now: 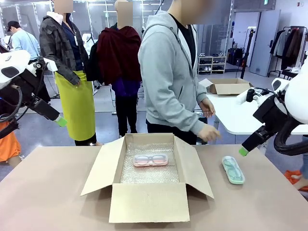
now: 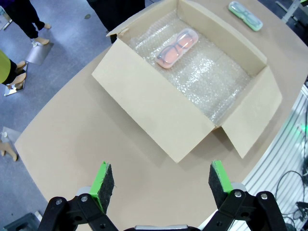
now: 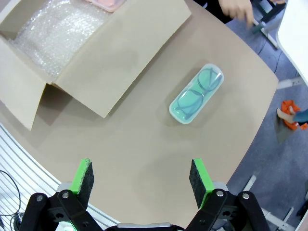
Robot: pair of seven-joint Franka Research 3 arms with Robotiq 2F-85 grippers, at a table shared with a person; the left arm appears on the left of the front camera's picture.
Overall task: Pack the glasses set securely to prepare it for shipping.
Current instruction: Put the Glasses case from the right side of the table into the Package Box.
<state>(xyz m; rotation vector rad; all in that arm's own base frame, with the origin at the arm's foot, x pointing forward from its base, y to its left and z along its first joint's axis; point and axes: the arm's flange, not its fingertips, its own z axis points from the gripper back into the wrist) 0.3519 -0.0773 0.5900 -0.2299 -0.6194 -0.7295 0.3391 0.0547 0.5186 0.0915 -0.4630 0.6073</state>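
Above the table (image 1: 43, 192), left tool (image 2: 160, 168) and right tool (image 3: 140, 166) hover raised, jaws apart.

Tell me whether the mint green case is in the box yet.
Out. The mint green case lies on the table beside the cardboard box; the pink case alone sits inside on bubble wrap.

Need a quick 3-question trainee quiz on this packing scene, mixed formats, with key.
1. Where does the pink case lie? A) inside the cardboard box, on bubble wrap; B) beside that box; C) under a flap.
2. True or false: the mint green case is already in the box.
3. Fill in: the left pincer and right pincer are both ____ and hold nothing.
Key: 1 A. 2 False; it lies on the table, to the robot's right of the box. 3 open.
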